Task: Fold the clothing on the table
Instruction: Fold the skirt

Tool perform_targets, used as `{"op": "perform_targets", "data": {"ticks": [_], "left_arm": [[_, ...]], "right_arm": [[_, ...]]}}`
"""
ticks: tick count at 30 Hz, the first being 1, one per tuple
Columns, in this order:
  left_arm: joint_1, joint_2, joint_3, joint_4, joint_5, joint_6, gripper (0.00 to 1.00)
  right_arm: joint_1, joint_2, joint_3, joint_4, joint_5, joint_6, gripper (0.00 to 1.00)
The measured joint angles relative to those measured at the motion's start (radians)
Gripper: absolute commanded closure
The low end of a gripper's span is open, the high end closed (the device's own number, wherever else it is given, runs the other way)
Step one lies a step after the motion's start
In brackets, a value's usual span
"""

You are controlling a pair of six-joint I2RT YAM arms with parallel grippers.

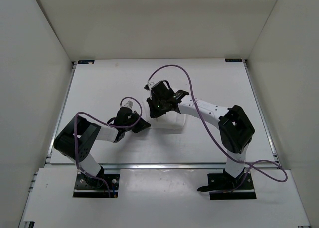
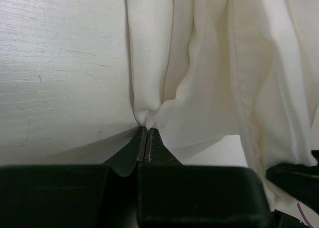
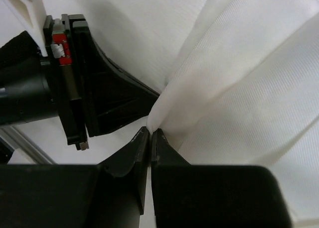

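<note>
- Closest of all in the left wrist view, the left gripper (image 2: 146,138) is seen with its black fingers pressed tight together, and a small pinch of the clothing (image 2: 209,78) is caught right at their tips.
- From that pinch the white fabric is fanned away in long soft folds, and the upper and right parts of the view are filled by it. Bare table (image 2: 60,63) is shown to its left.
- Over in the right wrist view, the right gripper (image 3: 150,136) is likewise closed down to a thin slit, and a gathered fold of the same fabric is nipped between its tips.
- Just beside those tips, on the left of that view, the black body of the left gripper is seen, so the two grips are set close together on one bunched part of the fabric.
- From above, the clothing is found near the middle of the table as a small, roughly rectangular white piece. It is held between the two grippers and partly hidden under the right one.
- Whether the piece is raised off the table or resting on it cannot be told.
- Both arms (image 1: 209,111) are bent inward from their bases at the near edge, and purple cables (image 1: 185,76) are looped along them.
- Thin metal rails (image 1: 162,164) are seen along the table's edges, with plain white walls (image 1: 30,63) around.
</note>
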Motion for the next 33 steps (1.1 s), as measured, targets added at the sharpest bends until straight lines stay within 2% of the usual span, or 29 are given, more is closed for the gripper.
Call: {"op": "perform_targets", "data": {"ticks": [8, 11, 14, 20, 23, 25, 27, 31, 32, 33], "left_arm": [[0.000, 0.000, -0.008, 0.013, 0.002, -0.003, 0.97], [0.002, 0.000, -0.017, 0.028, 0.010, -0.002, 0.89], [0.003, 0.000, -0.029, 0.045, 0.016, 0.000, 0.77], [0.014, -0.004, -0.039, 0.075, 0.053, -0.003, 0.57], [0.026, -0.031, -0.057, 0.072, 0.069, -0.004, 0.52], [0.033, -0.065, -0.073, 0.049, 0.071, -0.003, 0.50], [0.042, -0.103, -0.087, 0.018, 0.069, -0.003, 0.50], [0.051, -0.182, -0.098, -0.040, 0.062, 0.006, 0.51], [0.053, -0.195, -0.098, -0.049, 0.060, 0.011, 0.51], [0.054, -0.203, -0.098, -0.057, 0.058, 0.015, 0.51]], "right_arm": [[-0.005, 0.065, 0.000, 0.031, -0.128, 0.010, 1.00], [-0.021, 0.088, -0.004, 0.044, -0.190, 0.025, 0.88], [-0.034, 0.097, -0.006, 0.061, -0.235, 0.028, 0.67], [-0.039, 0.032, -0.069, 0.114, -0.224, 0.025, 0.54], [-0.056, -0.088, -0.145, 0.148, -0.219, 0.031, 0.53], [-0.087, -0.176, -0.189, 0.177, -0.230, 0.040, 0.57], [-0.134, -0.245, -0.224, 0.218, -0.246, 0.050, 0.62], [-0.227, -0.311, -0.301, 0.292, -0.278, 0.058, 0.62], [-0.240, -0.313, -0.327, 0.306, -0.280, 0.057, 0.64], [-0.246, -0.313, -0.351, 0.309, -0.278, 0.057, 0.70]]}}
